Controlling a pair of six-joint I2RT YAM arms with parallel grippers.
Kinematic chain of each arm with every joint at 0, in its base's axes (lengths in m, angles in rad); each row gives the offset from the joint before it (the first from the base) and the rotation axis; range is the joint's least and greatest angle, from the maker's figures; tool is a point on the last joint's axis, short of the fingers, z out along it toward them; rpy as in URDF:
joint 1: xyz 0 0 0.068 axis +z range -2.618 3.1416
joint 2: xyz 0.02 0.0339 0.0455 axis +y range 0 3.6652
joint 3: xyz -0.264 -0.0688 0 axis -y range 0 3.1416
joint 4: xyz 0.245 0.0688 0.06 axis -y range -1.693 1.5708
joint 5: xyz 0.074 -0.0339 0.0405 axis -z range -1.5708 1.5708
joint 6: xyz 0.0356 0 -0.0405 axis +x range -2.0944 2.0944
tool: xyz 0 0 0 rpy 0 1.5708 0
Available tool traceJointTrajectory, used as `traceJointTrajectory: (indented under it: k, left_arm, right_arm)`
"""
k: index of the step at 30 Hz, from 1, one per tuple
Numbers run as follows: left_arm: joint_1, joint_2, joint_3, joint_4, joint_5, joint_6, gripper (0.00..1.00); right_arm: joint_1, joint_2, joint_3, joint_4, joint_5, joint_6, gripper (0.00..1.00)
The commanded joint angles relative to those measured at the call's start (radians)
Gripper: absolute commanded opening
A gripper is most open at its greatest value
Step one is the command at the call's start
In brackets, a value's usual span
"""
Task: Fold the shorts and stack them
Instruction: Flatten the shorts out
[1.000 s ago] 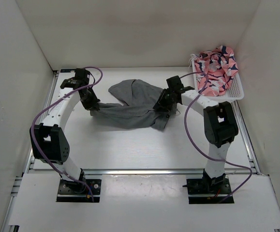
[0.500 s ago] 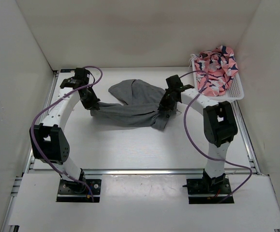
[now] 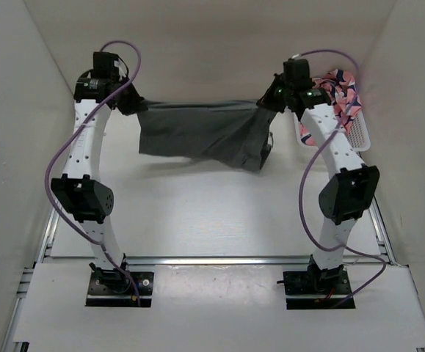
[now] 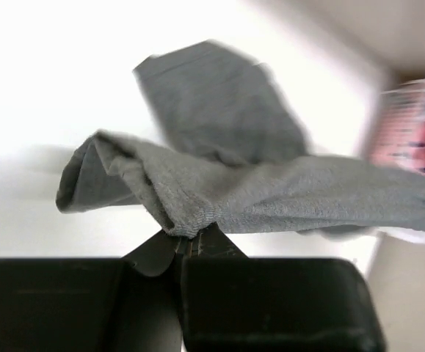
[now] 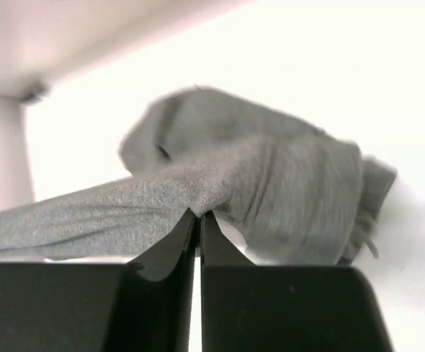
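Pinching the shorts (image 3: 201,136) tight at both upper corners with left gripper (image 3: 133,105) and right gripper (image 3: 265,105), hanging them spread in mid-air above the table (image 3: 197,213). Judging this the spreading-out step; next calling for lowering flat without slackening either pinch. Noting white basket (image 3: 357,137) at far right, holding crumpled pink patterned cloth (image 3: 340,89).

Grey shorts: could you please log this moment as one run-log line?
left gripper: shut on grey shorts | right gripper: shut on grey shorts | grey shorts: stretched between both, hanging above table
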Motion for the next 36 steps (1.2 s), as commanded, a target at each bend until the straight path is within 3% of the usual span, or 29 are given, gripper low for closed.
traceJointTrajectory:
  k: [1,4,6,8,11,12,13,15,16,23,24,28,33,36]
  left_arm:
    - [0.04,-0.101,0.116,-0.048,0.028,0.001,0.1]
    - [0.049,-0.184,-0.067,0.024,0.052,0.001,0.1]
    - [0.049,-0.281,-0.286,0.059,0.043,0.001,0.1]
    - [0.049,-0.382,-0.543,0.103,0.022,0.001,0.1]
    - [0.04,-0.503,-0.811,0.148,-0.016,-0.025,0.1]
    - [0.049,-0.52,-0.966,0.162,-0.016,-0.054,0.13]
    - [0.049,-0.531,-1.03,0.18,0.038,-0.054,0.21]
    - [0.049,-0.531,-1.136,0.229,0.08,-0.076,0.32]
    - [0.049,-0.514,-1.146,0.229,0.092,-0.076,0.34]
    - [0.026,-0.505,-1.125,0.217,0.068,-0.076,0.4]
    - [0.026,-0.525,-1.125,0.205,0.056,-0.076,0.49]
    - [0.026,-0.598,-1.209,0.173,0.023,-0.112,0.64]
    - [0.017,-0.648,-1.345,0.195,0.023,-0.218,0.66]
    - [0.017,-0.588,-1.37,0.252,0.043,-0.228,0.67]
  right_arm:
    - [-0.019,-0.143,0.065,-0.038,0.043,-0.127,0.0]
    - [-0.01,-0.25,-0.083,-0.038,0.032,-0.155,0.0]
    - [0.019,-0.356,-0.215,-0.038,0.041,-0.155,0.0]
    - [0.042,-0.439,-0.453,-0.015,0.041,-0.155,0.0]
    - [0.082,-0.6,-0.767,-0.015,0.063,-0.123,0.0]
    - [0.093,-0.666,-0.838,-0.015,0.032,-0.109,0.16]
    - [0.093,-0.691,-0.954,-0.015,0.005,-0.097,0.31]
    - [0.093,-0.743,-1.032,-0.03,-0.025,-0.057,0.6]
    - [0.093,-0.755,-1.055,-0.041,-0.025,-0.047,0.63]
    - [0.036,-0.801,-1.13,-0.076,-0.081,0.014,0.63]
    - [0.036,-0.812,-1.148,-0.065,-0.118,0.038,0.63]
    - [0.027,-0.872,-1.279,0.048,-0.201,0.15,0.64]
    - [0.027,-0.967,-1.51,0.264,-0.316,0.351,0.73]
    - [0.027,-0.987,-1.558,0.372,-0.326,0.436,0.74]
